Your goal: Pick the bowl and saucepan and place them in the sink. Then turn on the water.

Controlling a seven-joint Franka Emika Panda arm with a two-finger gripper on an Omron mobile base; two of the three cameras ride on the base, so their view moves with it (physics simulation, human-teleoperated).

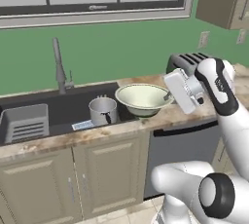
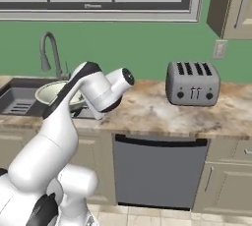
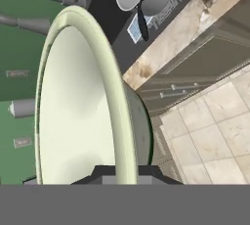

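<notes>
My hand (image 3: 122,172) is pinching the rim of the bowl (image 1: 142,97), its fingers pressed together on it, and the bowl is hanging empty over the edge where the desk (image 1: 187,113) meets the sink (image 1: 68,106). The saucepan (image 1: 103,110) is sitting empty inside the sink, just beside the bowl.

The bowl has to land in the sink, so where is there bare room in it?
Free: the dark sink floor between the ribbed tray and the saucepan, below the faucet. Crowded: the right end, where the saucepan stands beside the bowl gripped by the hand.
</notes>
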